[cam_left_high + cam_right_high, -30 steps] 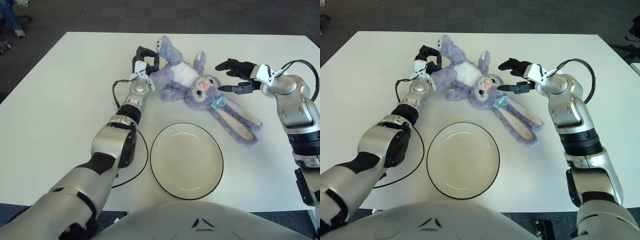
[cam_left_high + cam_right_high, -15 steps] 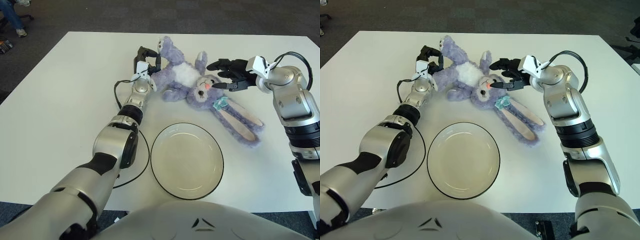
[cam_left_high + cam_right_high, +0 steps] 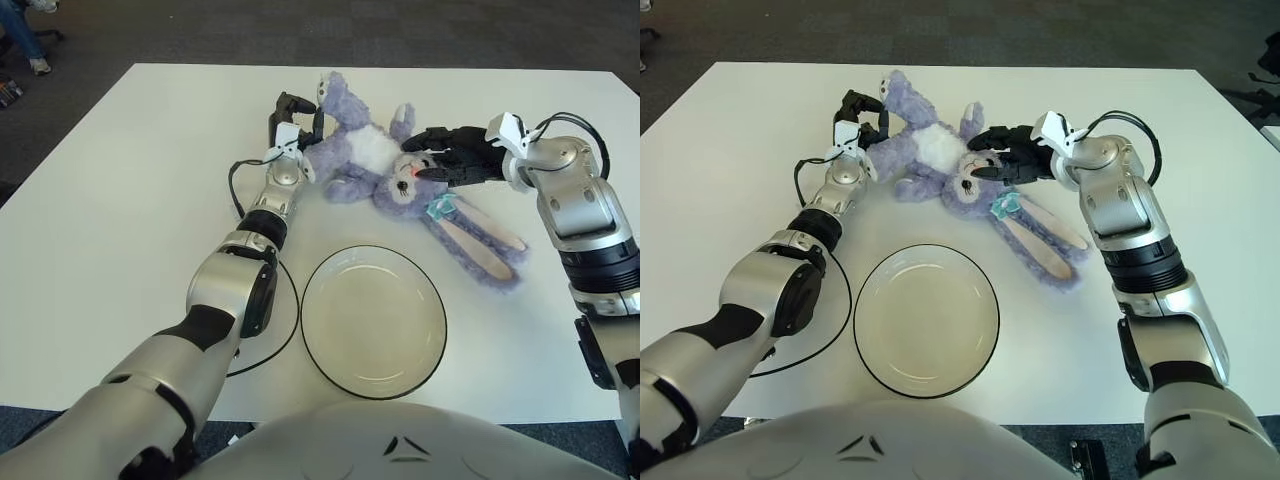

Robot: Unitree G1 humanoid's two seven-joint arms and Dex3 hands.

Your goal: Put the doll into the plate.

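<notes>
Left eye view: your right hand (image 3: 440, 160), fingers spread, touches the doll's (image 3: 375, 160) head beyond the plate (image 3: 373, 320); left hand (image 3: 292, 118) is beside its leg.

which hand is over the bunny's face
The right hand, its dark fingers over the doll at the head; the left hand is at the doll's far limb.

The doll (image 3: 400, 170) lay on the table (image 3: 130, 190) between my two hands, its ears trailing toward me on the right. My left hand (image 3: 292, 120) sat at its far left limb, apparently touching it. My right hand (image 3: 450, 160) was over its head. The plate (image 3: 373, 321) lay nearer me, just before the doll, between both arms.
</notes>
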